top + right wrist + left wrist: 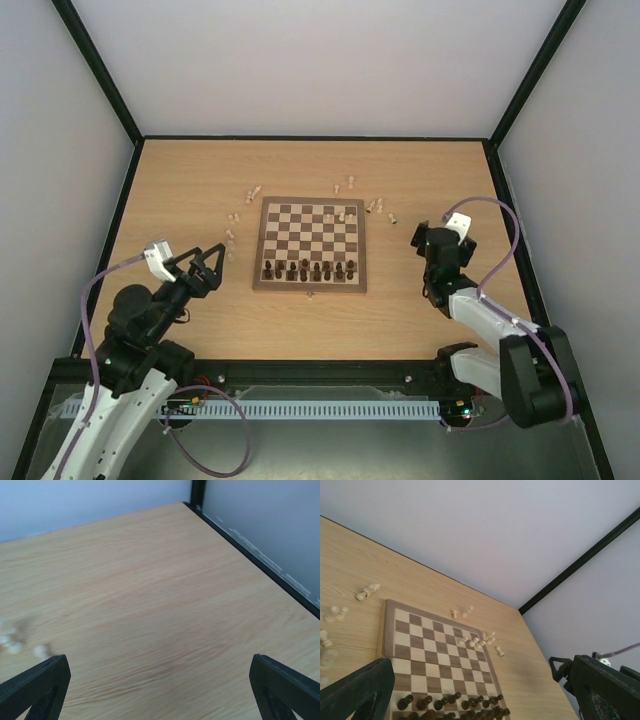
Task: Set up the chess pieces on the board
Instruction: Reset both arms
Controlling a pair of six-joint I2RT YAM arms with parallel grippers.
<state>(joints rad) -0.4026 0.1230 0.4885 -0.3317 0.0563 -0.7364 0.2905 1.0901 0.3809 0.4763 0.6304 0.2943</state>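
The chessboard [311, 243] lies in the middle of the table. Dark brown pieces [308, 268] stand in two rows on its near edge; they show in the left wrist view [451, 706] too. Pale cream pieces lie scattered off the board: to its left [231, 240], at the far left [253, 192], behind it [351, 184] and at its far right corner [376, 207]. A few pale pieces are on the board. My left gripper [207, 268] is open and empty, left of the board. My right gripper [428, 238] is open and empty, right of the board.
A black frame rims the table [160, 190], with grey walls behind and beside it. In the right wrist view, blurred pale pieces [15, 644] lie at the left on bare wood. One small piece [311, 294] lies just in front of the board.
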